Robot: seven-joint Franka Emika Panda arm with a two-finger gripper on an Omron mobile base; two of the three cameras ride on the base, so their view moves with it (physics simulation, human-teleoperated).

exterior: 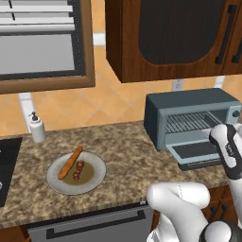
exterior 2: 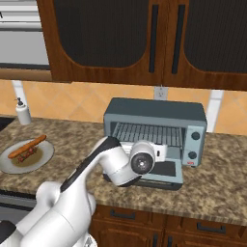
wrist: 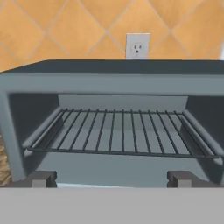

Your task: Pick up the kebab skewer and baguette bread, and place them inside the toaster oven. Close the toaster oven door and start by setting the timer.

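Two food items sit on a grey plate [exterior: 94,177] at left of the tabletop [exterior: 127,156]: baguette [exterior: 70,162] lying diagonal across the plate w/ its upper end past the rim, skewer [exterior: 78,171] just beside it toward plate centre, red-brown chunks on it. In right base view same pair shows at far left, baguette [exterior 2: 27,146] behind the skewer [exterior 2: 28,154]. Both well apart from the oven.

Oven [exterior: 156,113] stands at right of the tabletop, against the orange tiled wall, below dark wood cabinets [exterior: 165,33]. Door [exterior: 196,151] is dropped down flat toward the front edge, dark glass facing up. Wire rack [wrist: 120,131] bare inside, seen straight on in hand view; wall outlet [wrist: 137,45] above oven top. Two knobs [exterior 2: 195,145] on right front panel, one over the other.

Pincer [wrist: 112,179] is spread wide, nothing betw. its tips, holding nothing; aimed level at the oven mouth, tips low in front of the rack. In left base view the wrist hangs over the door's right end; in right base view the arm's elbow and wrist cover part of the door and lower oven front.

Soap dispenser [exterior: 37,126] stands by the wall, left of plate. Dark drawer front w/ bar handle [exterior: 94,222] under the tabletop edge.
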